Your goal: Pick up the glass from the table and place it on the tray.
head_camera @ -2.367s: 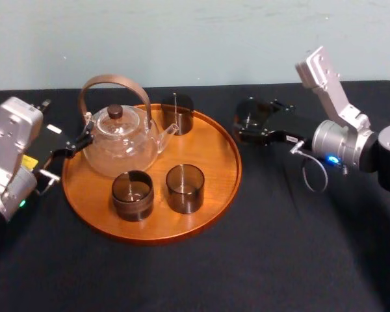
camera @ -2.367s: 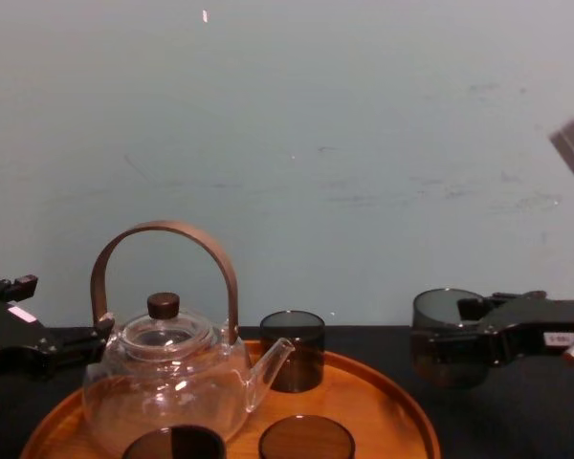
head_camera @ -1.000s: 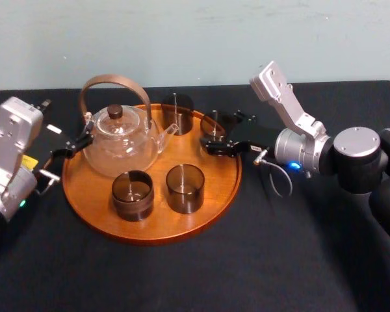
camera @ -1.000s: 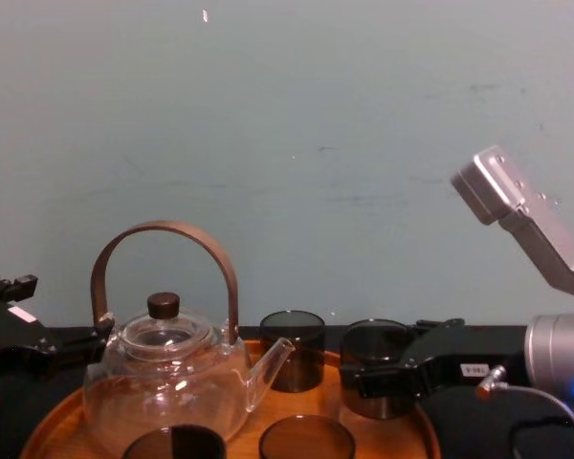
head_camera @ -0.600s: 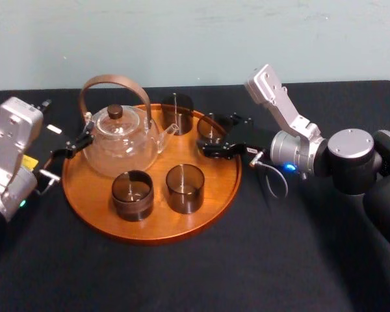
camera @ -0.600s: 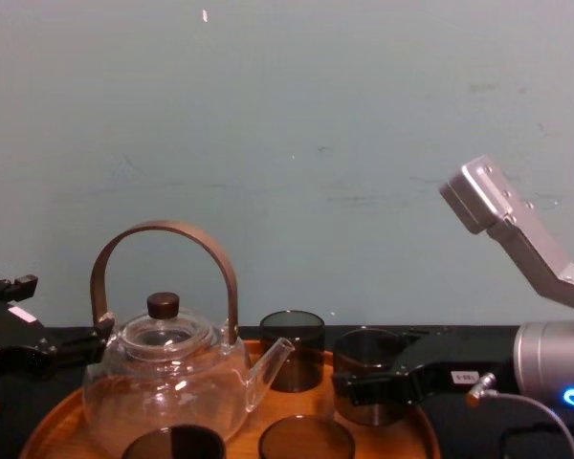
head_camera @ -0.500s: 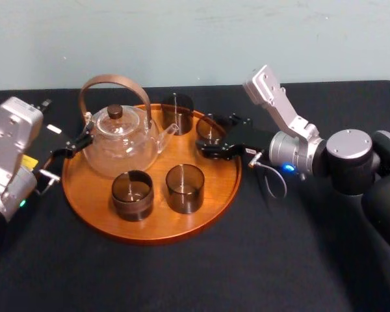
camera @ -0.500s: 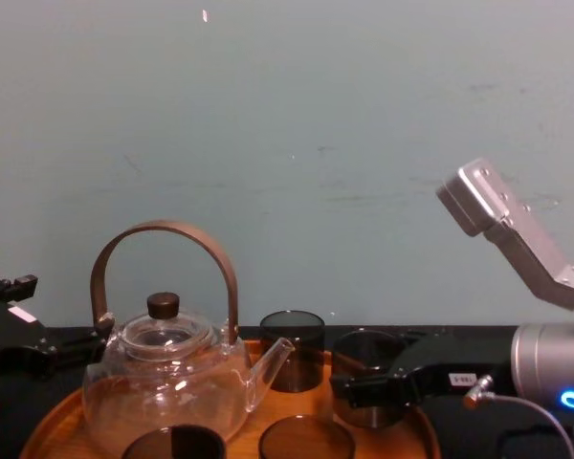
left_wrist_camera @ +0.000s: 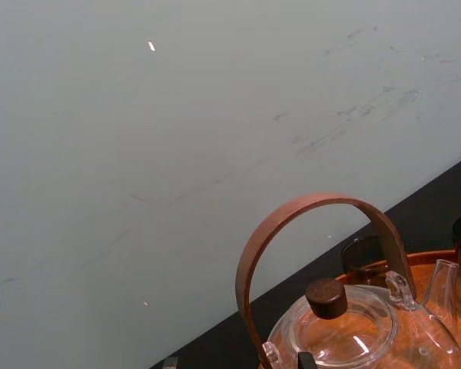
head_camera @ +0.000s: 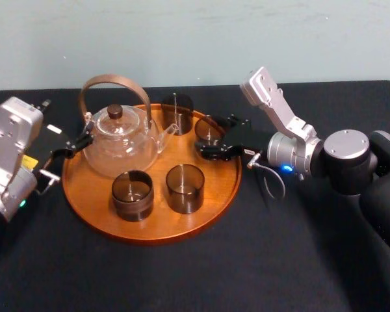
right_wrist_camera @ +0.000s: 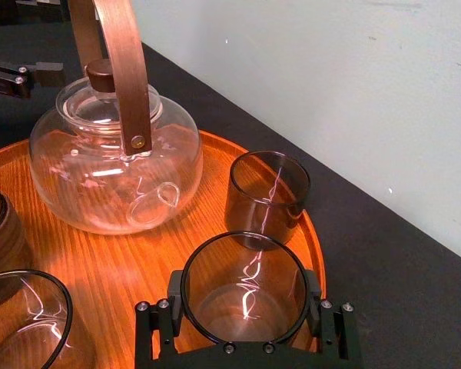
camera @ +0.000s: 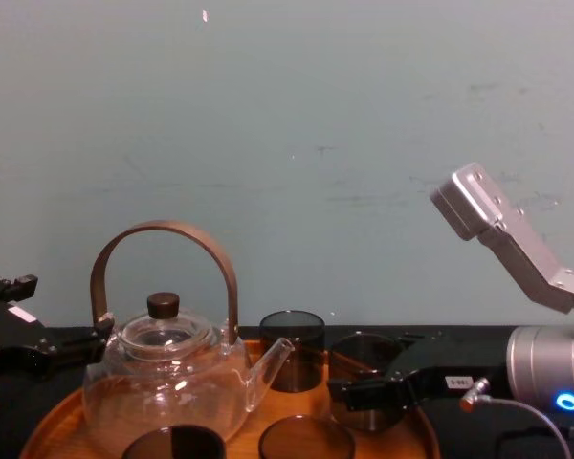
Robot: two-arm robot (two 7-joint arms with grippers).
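Grips the smoky cylindrical glass [head_camera: 207,129] with the right hand [head_camera: 210,136], closed against both its sides. Holds it over the right part of the large round orange-brown wooden tray [head_camera: 211,195], just beside a second dark glass [head_camera: 177,112] near the far rim (whether the base touches the wood cannot be told). Rests the left hand [head_camera: 75,144] by the tray's left edge, near the clear glass teapot [head_camera: 120,146]. Carries all this on a flat matte black desk [head_camera: 260,260]; behind, a pale blue-green wall [camera: 316,143], faintly scuffed.
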